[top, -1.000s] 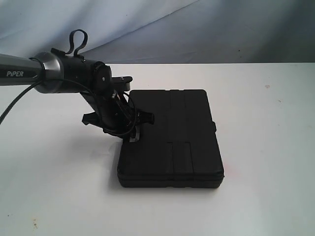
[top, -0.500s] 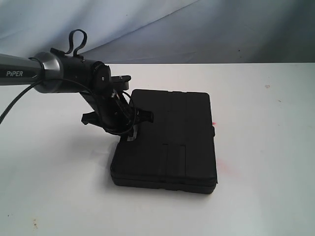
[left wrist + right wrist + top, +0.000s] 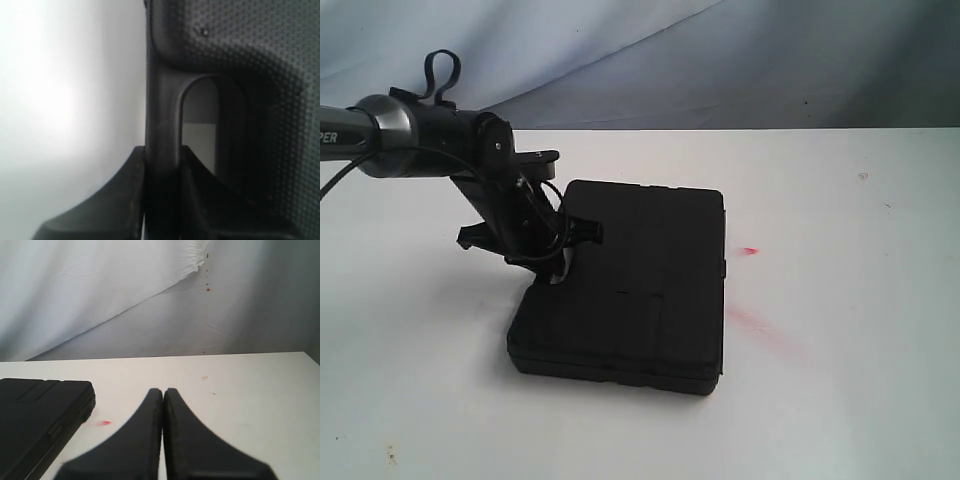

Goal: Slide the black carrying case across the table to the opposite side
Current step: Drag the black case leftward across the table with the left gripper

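The black carrying case lies flat on the white table, left of centre in the exterior view. My left gripper reaches down at the case's left edge. The left wrist view shows this gripper shut on the case's handle bar, one finger on each side, with the textured lid beside it. My right gripper is shut on nothing and hovers over bare table. One corner of the case shows in that view. The exterior view does not show the right arm.
A red smear and a small red mark lie on the table just right of the case. A draped grey-white cloth hangs behind the table's far edge. Small specks dot the right side.
The left gripper closed on the handle and moved left, dragging the case left with it. The red smear that the case covered now shows. The right gripper stayed shut.
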